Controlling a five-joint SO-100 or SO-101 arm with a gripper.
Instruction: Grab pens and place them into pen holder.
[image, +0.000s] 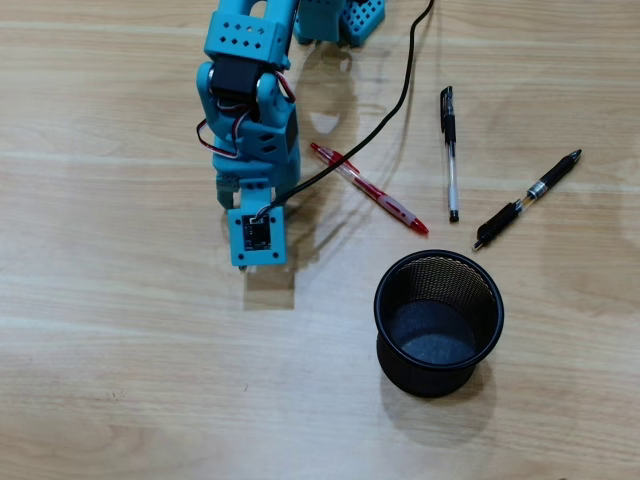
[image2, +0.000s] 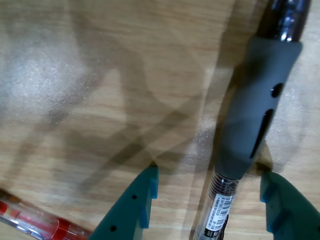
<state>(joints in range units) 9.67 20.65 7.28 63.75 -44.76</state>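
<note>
In the wrist view the grey-and-clear pen (image2: 247, 130) lies on the wooden table (image2: 100, 75) between the two teal fingertips (image2: 142, 192) of the gripper (image2: 207, 182). Its long axis runs steeply from the lower middle of that view to the upper right, with the grey grip uppermost and the clear barrel with a printed label toward the bottom edge. The jaws stand wide apart on either side of the pen and have hold of nothing; the right-hand tip is just beside the grip, though contact cannot be judged.

In the overhead view the arm (image: 250, 130) covers this pen. The red-and-clear pen (image: 368, 187) lies diagonally, upper left to lower right. The clear pen with a black cap (image: 450, 152) lies nearly vertical, cap at the top. The black pen with a silver band (image: 527, 199) slants from lower left to upper right. The pen holder (image: 438, 322) stands upright below them, with no pen visible inside.
</note>
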